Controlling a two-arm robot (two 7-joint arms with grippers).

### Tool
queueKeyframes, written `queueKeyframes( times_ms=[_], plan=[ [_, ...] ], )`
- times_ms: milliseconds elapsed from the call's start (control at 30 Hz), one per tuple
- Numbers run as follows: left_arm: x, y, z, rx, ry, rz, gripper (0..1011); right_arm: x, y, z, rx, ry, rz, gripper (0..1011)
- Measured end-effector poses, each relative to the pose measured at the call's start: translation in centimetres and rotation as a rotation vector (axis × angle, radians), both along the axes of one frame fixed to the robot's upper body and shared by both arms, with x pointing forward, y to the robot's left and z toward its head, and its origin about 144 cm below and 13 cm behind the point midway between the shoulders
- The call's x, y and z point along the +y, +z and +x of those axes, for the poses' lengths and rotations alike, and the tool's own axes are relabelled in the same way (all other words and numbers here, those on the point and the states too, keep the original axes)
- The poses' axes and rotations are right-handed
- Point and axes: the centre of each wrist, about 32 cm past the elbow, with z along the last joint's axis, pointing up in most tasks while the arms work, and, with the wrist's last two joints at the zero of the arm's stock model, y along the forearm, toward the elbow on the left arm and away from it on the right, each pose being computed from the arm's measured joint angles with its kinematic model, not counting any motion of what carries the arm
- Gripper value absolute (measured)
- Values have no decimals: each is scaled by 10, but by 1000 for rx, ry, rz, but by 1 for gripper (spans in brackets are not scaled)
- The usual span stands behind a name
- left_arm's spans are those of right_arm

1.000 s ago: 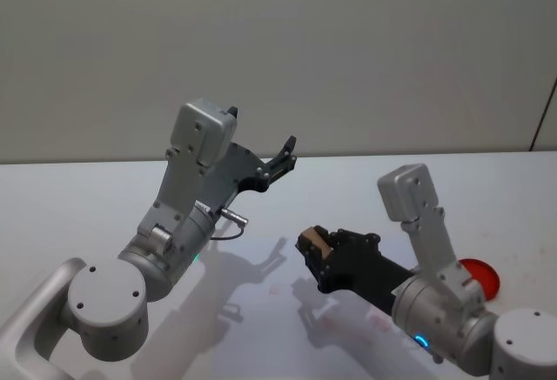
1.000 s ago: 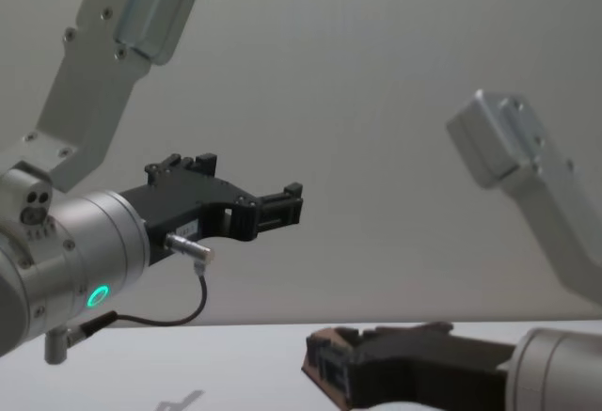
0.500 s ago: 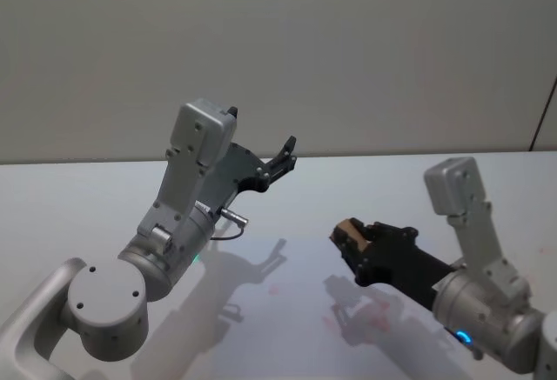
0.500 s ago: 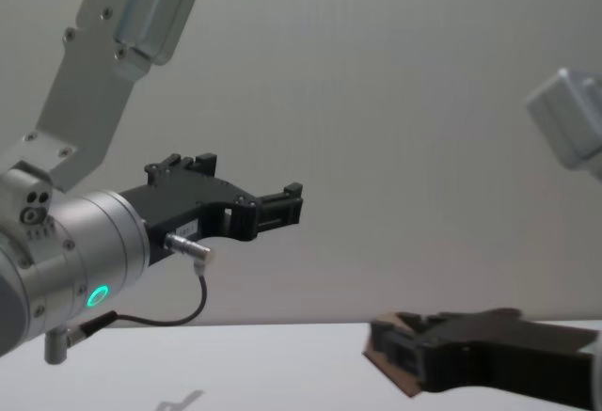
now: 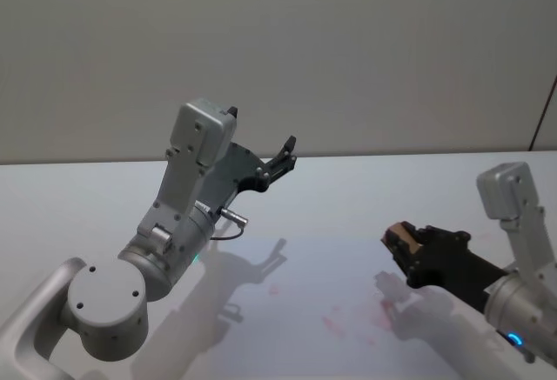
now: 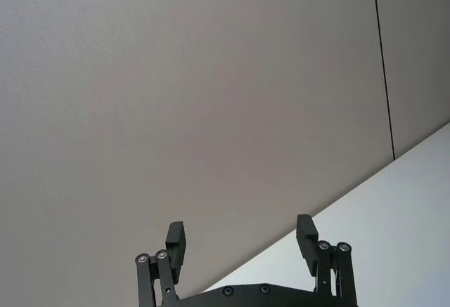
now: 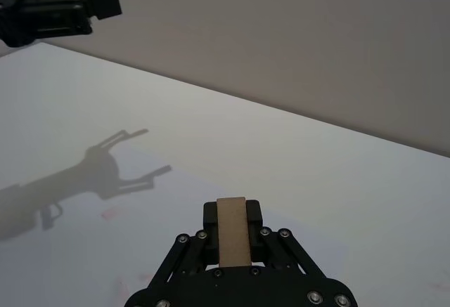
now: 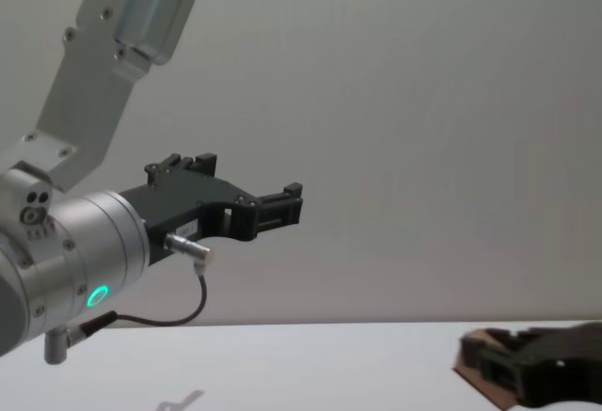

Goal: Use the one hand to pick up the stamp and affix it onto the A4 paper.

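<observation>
Right gripper [image 5: 407,246] is clamped on the wooden stamp [image 7: 233,238]. It looks light and rigid; flat sides are the best grip. Left gripper [image 6: 239,235] is parked high, fingers spread wide, above the A4 paper [image 5: 305,310].

I'm looking at a white table [image 5: 78,206] that runs back to a plain wall [image 5: 348,50]. The A4 paper [image 5: 322,263] lies flat on it near the middle, a shade paler than the tabletop, its far edge only faintly visible. I can make out a few faint red marks [image 5: 335,323] on the sheet, and shadows [image 5: 252,267] fall across it.
</observation>
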Motion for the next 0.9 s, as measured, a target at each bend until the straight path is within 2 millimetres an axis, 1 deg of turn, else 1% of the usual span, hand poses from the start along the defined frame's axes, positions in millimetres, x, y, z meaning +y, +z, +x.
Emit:
queueKeyframes(
  times_ms=[133,500,900],
  plan=[
    [0,0,0,0,0,0,1001,-12,-3,0,3,-24,-24,216],
    [0,0,0,0,0,0,1001,-36,-12,1,6,-75,-80,216],
    [0,0,0,0,0,0,1001,-53,-15,-1,3,-99,-118,216]
  ],
)
